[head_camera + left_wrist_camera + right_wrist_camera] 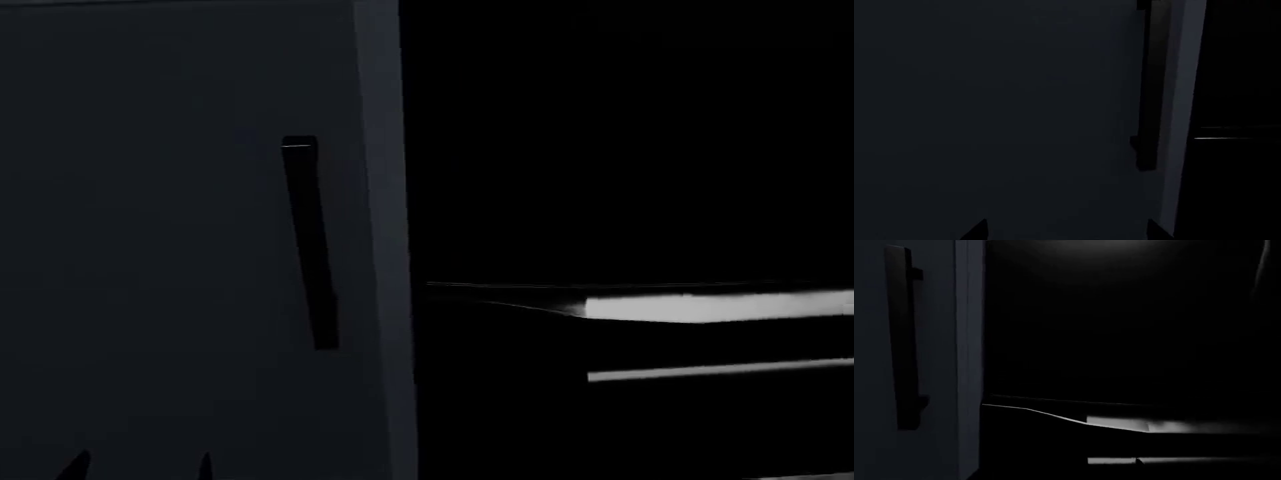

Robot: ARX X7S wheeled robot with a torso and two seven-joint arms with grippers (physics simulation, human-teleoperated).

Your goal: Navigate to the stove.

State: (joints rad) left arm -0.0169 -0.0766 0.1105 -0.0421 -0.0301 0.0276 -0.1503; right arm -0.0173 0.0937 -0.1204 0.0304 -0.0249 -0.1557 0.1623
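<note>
The stove point(627, 180) is the glossy black front filling the right of the head view, very close. Its long silver bar handle point(721, 306) runs across it, with a thinner bright strip below. The knobs and the top are out of view. The stove also shows in the right wrist view point(1121, 340) and at the edge of the left wrist view point(1241, 75). My left gripper point(1065, 231) is open and empty in front of a cabinet door; its tips show low in the head view point(138, 467). My right gripper point(1057, 472) shows only as faint dark tips, apart and empty, facing the stove.
A dark blue-grey cabinet door point(160, 250) with a short black vertical handle point(310, 245) fills the left of the head view, right beside the stove. It also shows in the left wrist view point(987, 110) and the right wrist view point(934, 365). Both fronts are very near.
</note>
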